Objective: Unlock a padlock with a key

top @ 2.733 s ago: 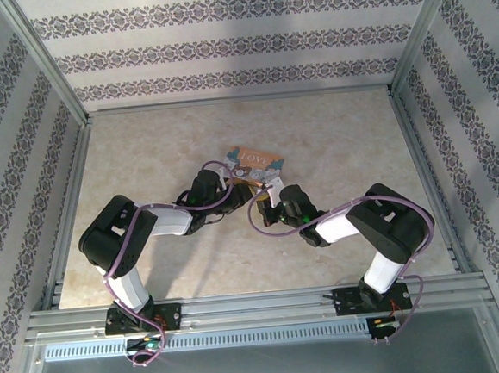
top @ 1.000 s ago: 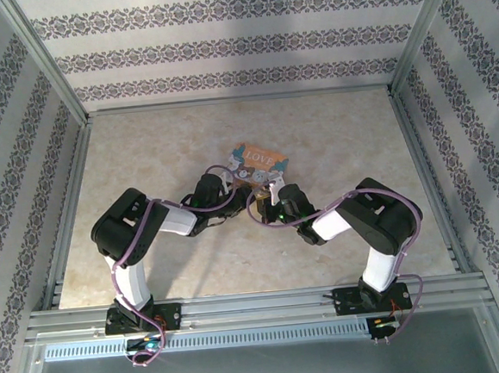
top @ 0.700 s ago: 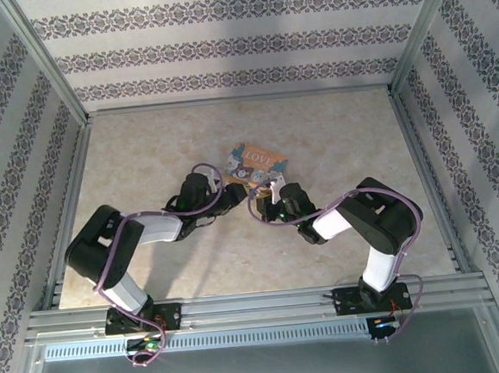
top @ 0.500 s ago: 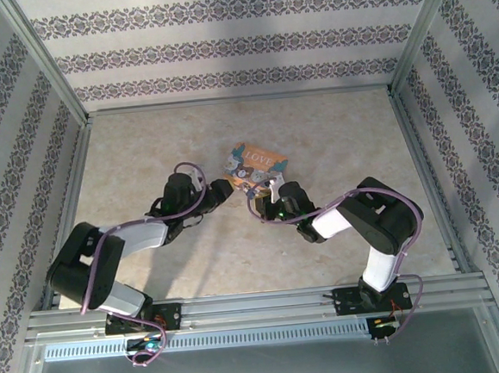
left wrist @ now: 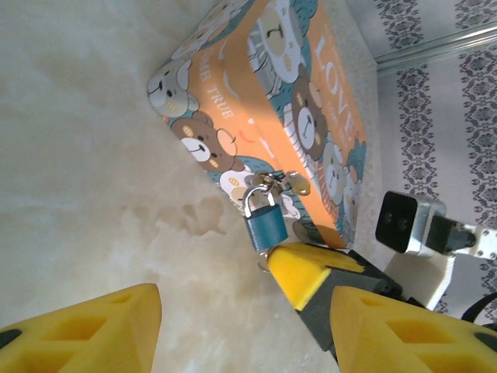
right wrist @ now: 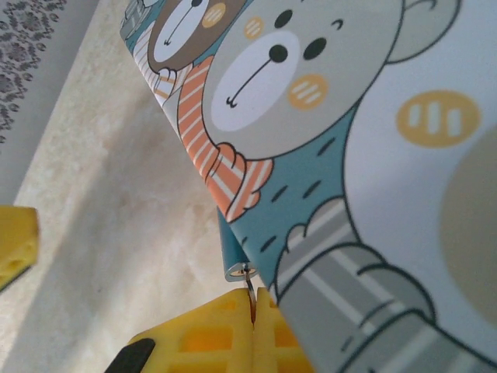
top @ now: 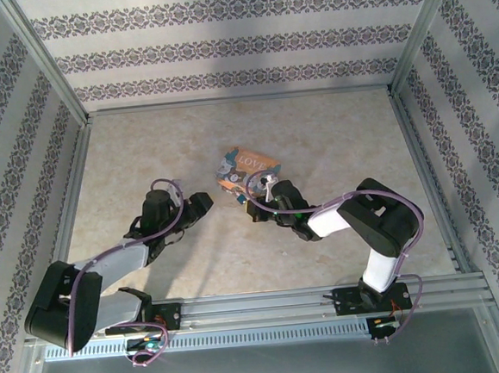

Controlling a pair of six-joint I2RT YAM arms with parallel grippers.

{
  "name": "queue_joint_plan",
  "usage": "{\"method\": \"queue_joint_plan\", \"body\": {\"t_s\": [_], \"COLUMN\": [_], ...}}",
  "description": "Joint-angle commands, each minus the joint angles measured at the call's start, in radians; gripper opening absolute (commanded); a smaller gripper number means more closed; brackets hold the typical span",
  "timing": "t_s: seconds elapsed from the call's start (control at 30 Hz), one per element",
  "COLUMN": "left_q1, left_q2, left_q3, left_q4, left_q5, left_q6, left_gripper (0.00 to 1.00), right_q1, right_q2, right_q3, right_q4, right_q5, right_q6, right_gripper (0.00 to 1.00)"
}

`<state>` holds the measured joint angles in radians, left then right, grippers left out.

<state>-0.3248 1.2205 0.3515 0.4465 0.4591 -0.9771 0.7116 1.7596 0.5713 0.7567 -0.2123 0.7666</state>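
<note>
- The small dark-blue padlock (left wrist: 266, 224) with a silvery metal shackle hangs from a brass-coloured hasp on the orange side of a bear-print cardboard box (left wrist: 287, 116) lettered "LOVE".
- In the left wrist view the shackle passes through the hasp and looks seated in the padlock body.
- The box (top: 246, 162) lies flat near the middle of the pale marbled table (top: 332, 137). The padlock is on its near side, about the middle.
- The right gripper (right wrist: 253, 330) has its yellow fingers pressed together on the slim grey metal key (right wrist: 249, 289).
- The key runs from the fingertips up to the underside of the padlock (right wrist: 230, 260). Its tip is at the keyhole, but how far in it goes cannot be told.
- From above, the right gripper (top: 269, 190) sits at the near right edge of the box, with its arm bent back towards the near right.
- The left gripper (left wrist: 245, 301) has its two yellow fingers (left wrist: 93, 326) spread wide apart over bare table, with nothing between them.
- From above, the left gripper (top: 200, 201) is to the left of the box, near it but apart from it and from the padlock.
- One right finger (left wrist: 311, 270) shows in the left wrist view, just below the padlock body.
</note>
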Motion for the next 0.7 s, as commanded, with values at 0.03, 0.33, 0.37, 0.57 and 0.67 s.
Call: {"method": "queue_joint_plan", "body": {"t_s": [0.03, 0.33, 0.37, 0.57, 0.67], "left_q1": [0.013, 0.014, 0.012, 0.01, 0.002], "left_q2": [-0.029, 0.021, 0.034, 0.111, 0.153], "left_q3": [-0.018, -0.032, -0.033, -0.028, -0.026], "left_q4": [-0.03, 0.083, 0.105, 0.235, 0.304], "left_q5": [0.008, 0.042, 0.049, 0.072, 0.075], "left_q6": [-0.021, -0.171, -0.195, -0.313, -0.357], "left_gripper": [0.6, 0.6, 0.59, 0.56, 0.55], "right_q1": [0.011, 0.043, 0.047, 0.052, 0.057], "right_q2": [-0.001, -0.037, -0.039, -0.046, -0.052], "right_q3": [0.031, 0.067, 0.066, 0.071, 0.08], "right_q4": [0.015, -0.04, -0.041, -0.04, -0.043], "right_q5": [-0.022, -0.014, -0.009, 0.001, 0.004], "right_q6": [0.152, 0.259, 0.272, 0.318, 0.325], "right_gripper": [0.0, 0.0, 0.0, 0.0, 0.0]}}
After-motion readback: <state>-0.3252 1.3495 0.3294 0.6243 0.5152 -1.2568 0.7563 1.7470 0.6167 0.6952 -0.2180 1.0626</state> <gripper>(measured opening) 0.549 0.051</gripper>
